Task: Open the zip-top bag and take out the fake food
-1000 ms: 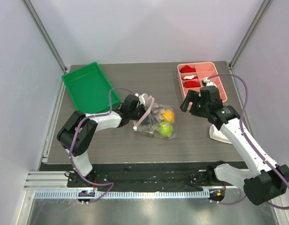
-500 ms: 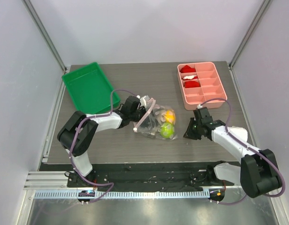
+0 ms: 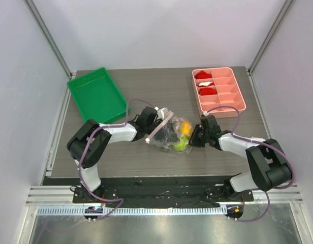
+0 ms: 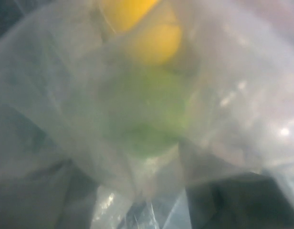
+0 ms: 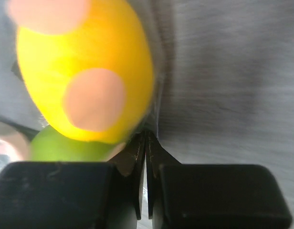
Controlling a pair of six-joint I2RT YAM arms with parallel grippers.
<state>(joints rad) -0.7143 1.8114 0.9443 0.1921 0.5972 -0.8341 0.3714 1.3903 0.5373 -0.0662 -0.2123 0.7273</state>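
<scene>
- The right pincer (image 3: 195,136) has changed most in the top view. A second ago it hung high and well apart from the zip-top bag (image 3: 169,133). Now it is down on the table (image 3: 131,84), touching the bag's right edge.
- The left pincer (image 3: 159,114) sits at the bag's left end, and it is open and still opening near the pink zip strip (image 3: 165,121). The bag has slid slightly toward the right arm.
- The fake food is inside the bag: the yellow-orange fruit (image 3: 183,126) lies toward the far side and the lime green fruit (image 3: 180,145) toward the near side.
- The pink tray (image 3: 218,91) is beyond the bag's right end and the green tray (image 3: 97,94) beyond its left, both well apart from it.
- The left wrist view is a blur of plastic film, with green below and yellow above. This pincer's own fingers are not visible here.
- In the right wrist view the fingers (image 5: 66,195) are pressed almost together. A thin edge of film seems caught in the slit, with the yellow fruit just behind it.
- With only the right end of the bag apparently held, we judge that pulling the mouth open cannot begin yet. The zip is not yet parted.
</scene>
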